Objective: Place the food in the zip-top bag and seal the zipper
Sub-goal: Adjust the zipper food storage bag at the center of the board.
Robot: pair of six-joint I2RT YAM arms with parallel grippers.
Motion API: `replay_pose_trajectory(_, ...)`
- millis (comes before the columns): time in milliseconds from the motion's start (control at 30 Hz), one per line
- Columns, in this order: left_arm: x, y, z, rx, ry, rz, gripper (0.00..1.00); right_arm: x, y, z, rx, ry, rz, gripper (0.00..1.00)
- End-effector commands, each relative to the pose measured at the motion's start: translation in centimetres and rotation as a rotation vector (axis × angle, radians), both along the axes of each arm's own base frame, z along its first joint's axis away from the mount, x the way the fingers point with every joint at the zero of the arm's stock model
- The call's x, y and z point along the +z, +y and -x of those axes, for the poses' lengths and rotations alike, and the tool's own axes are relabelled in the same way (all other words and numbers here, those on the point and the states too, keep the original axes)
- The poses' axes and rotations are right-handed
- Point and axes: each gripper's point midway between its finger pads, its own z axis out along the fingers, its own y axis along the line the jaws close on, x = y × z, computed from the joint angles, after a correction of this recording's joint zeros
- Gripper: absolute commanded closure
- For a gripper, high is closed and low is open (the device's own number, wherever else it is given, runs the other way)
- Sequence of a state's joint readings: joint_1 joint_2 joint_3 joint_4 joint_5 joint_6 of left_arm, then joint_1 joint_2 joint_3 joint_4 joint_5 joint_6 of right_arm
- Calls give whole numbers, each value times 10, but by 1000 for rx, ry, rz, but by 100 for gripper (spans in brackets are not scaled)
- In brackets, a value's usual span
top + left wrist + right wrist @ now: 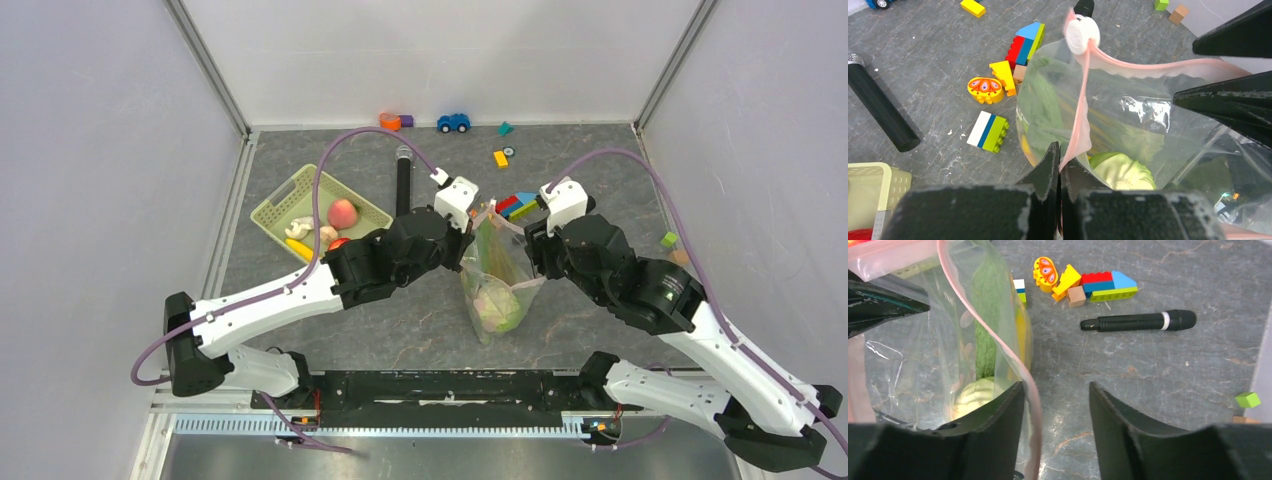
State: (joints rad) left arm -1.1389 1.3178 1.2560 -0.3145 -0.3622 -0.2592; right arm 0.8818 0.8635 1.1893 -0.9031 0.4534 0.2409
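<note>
- Between the two arms, the zip-top bag is held upright by its top edge, mouth up, so the contents settle low. Whether its base rests on the counter is unclear.
- Clamped shut on the pink zipper, the left end effector pins one end of the mouth as an anchor.
- Opposite, the right end effector has its jaws apart and grips nothing. The bag's rim curves through the gap beside one finger, seemingly ready for a pinch.
- Inside the bag lie the cabbage and the leafy vegetable.
- Well apart, the pinkish fruit sits in the pale green basket, so filling looks unfinished.
</note>
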Motion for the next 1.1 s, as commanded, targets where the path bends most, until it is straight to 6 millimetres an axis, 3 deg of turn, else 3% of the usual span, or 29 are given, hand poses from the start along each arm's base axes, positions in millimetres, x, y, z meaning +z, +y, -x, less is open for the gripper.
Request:
replay_pose_trajectory(0, 18, -4, -6, -17, -45, 7, 98, 38, -12, -1, -34, -93, -52, 38)
replay_pose_trajectory(167, 15, -11, -6, -37, -34, 6, 98, 66, -2, 7, 37, -149, -173, 24)
replay_pose_trajectory(500, 11, -15, -19, -23, -29, -19, 98, 53, 18, 24, 157, -57, -203, 29)
replay_pose_trajectory(733, 16, -25, -11, -100, -32, -2, 98, 47, 19, 2, 78, -79, -147, 29)
replay_pose_trajectory(1067, 26, -59, -14, -254, -43, -63, 98, 37, 2, -27, -115, -105, -35, 40)
